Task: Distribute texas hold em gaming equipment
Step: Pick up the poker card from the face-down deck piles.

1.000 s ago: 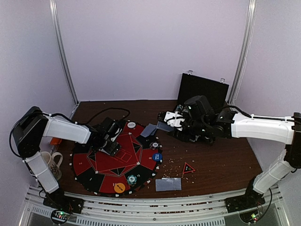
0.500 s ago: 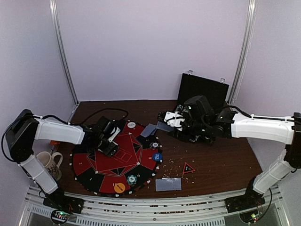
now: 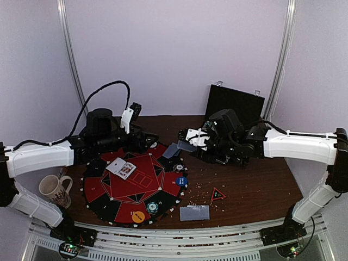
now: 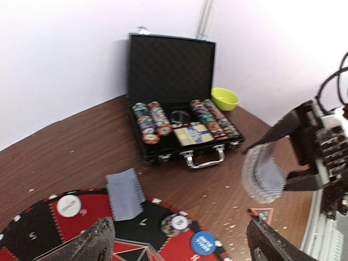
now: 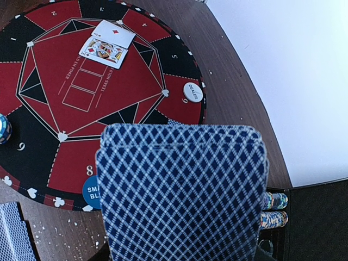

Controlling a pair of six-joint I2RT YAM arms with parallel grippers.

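Right gripper (image 3: pixel 190 140): pinching a deck of blue-backed cards (image 5: pixel 182 190), held above the worktop (image 3: pixel 255 185) just off the far-right edge of the round mat (image 3: pixel 136 182).
Left gripper (image 4: pixel 179 231): fingers spread wide, touching nothing, above the mat's far side.
On the mat: two face-up cards (image 3: pixel 122 168) left of centre; white disc (image 3: pixel 152 144), blue disc (image 3: pixel 181 181) and orange disc (image 3: pixel 138 217) at the rim.

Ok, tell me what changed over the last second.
The left gripper rose off the mat and pulled back, open, leaving two face-up cards where it had been. The right gripper kept holding its deck in place; everything else stayed.
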